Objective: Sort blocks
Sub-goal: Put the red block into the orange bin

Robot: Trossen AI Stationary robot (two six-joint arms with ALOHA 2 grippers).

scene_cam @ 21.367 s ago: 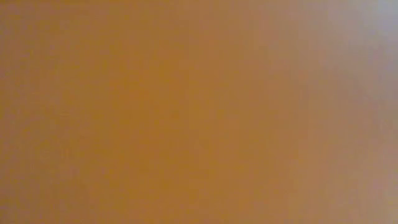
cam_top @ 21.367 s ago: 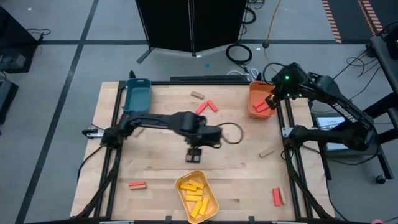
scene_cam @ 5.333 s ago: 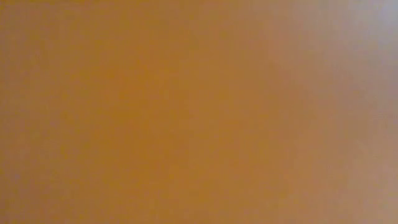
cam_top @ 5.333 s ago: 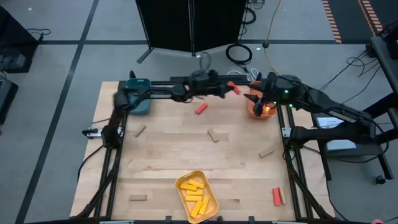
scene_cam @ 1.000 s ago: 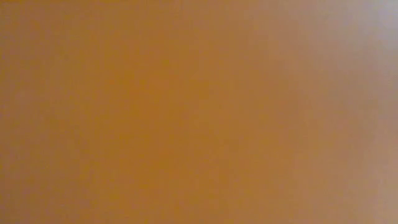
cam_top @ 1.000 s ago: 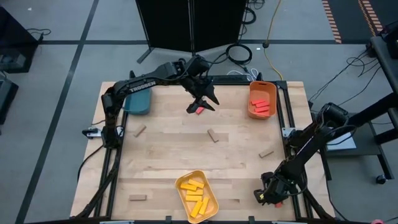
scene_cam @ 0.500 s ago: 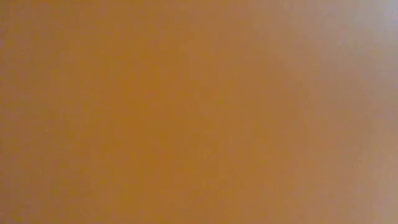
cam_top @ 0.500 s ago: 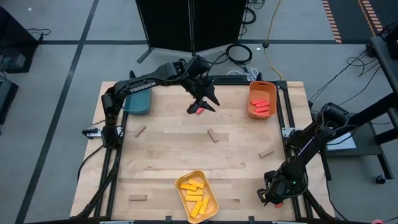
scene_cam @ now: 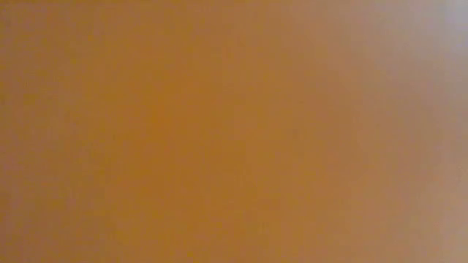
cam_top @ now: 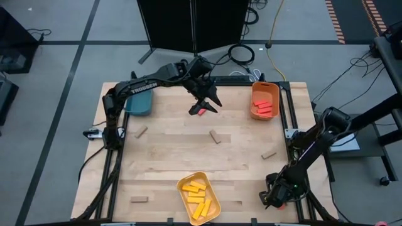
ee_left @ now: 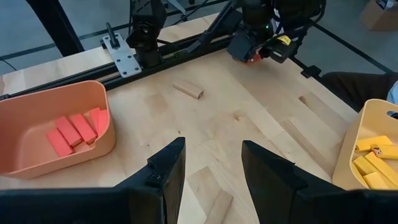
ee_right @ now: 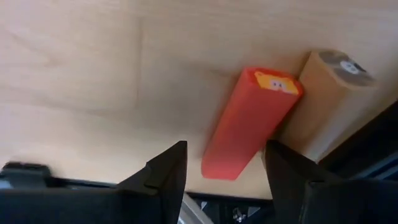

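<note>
My right gripper point(cam_top: 274, 196) hangs over the table's near right corner, pointing steeply down, open. In the right wrist view its fingers stand on either side of a red block point(ee_right: 249, 121) that lies flat on the table; I see no touch. My left gripper point(ee_left: 211, 168) is open and holds nothing, up over the far middle of the table. In the high view another red block point(cam_top: 201, 112) lies on the wood just beside it. Tan blocks point(cam_top: 215, 137) point(cam_top: 269, 154) point(cam_top: 141, 132) point(cam_top: 139, 199) lie scattered on the table.
The orange tray point(cam_top: 253, 100) with red blocks sits far right, the teal tray point(cam_top: 139, 105) far left, and the yellow tray point(cam_top: 213, 194) with yellow blocks near the middle. A tan block point(ee_right: 329, 93) and the black frame rail flank the red block. The low view is covered by an orange blur.
My right gripper has moved from the orange tray down over the red block at the near right corner. Its fingers have opened.
</note>
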